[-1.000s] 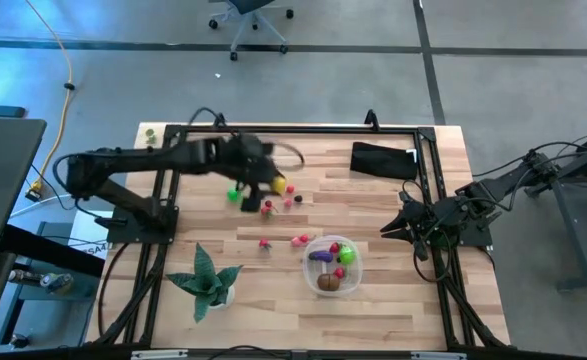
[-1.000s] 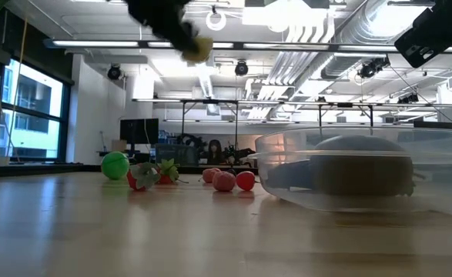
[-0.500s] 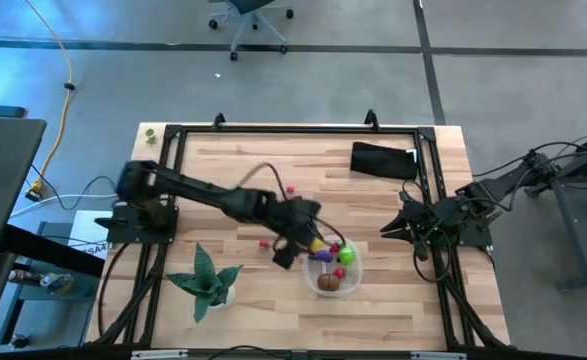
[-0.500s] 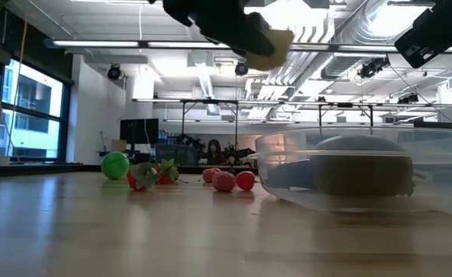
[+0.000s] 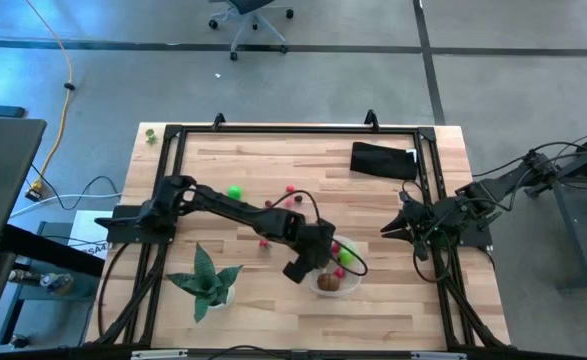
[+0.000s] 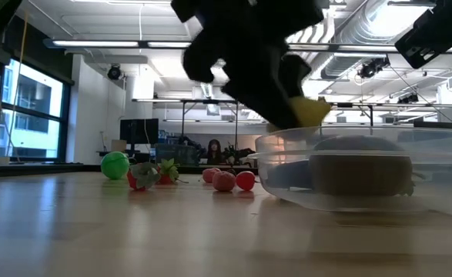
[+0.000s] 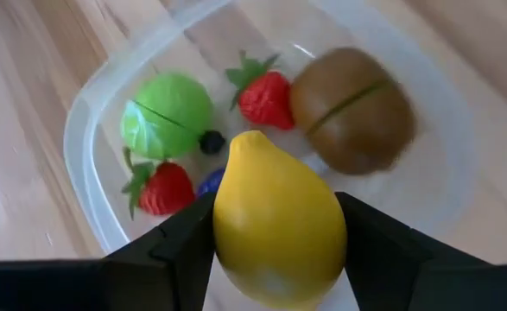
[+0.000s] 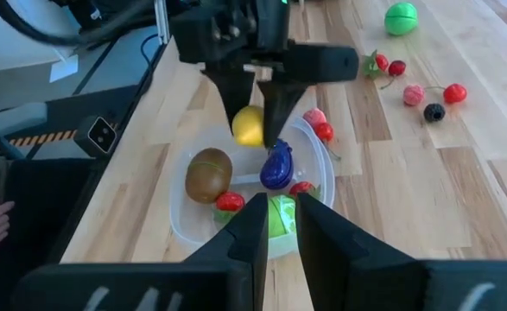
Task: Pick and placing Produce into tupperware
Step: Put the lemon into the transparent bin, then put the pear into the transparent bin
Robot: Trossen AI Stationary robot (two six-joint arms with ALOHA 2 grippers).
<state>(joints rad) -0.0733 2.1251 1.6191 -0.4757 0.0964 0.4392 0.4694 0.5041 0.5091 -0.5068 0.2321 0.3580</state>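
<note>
My left hand (image 7: 279, 259) is clamped on a smooth yellow toy lemon (image 7: 278, 221), hovering just above the clear round plastic tupperware (image 7: 85, 155); my right hand (image 5: 388, 229), fingers together, waits above the counter (image 5: 393, 300).

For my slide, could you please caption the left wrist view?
Left gripper holds a lemon above the tub.
</note>
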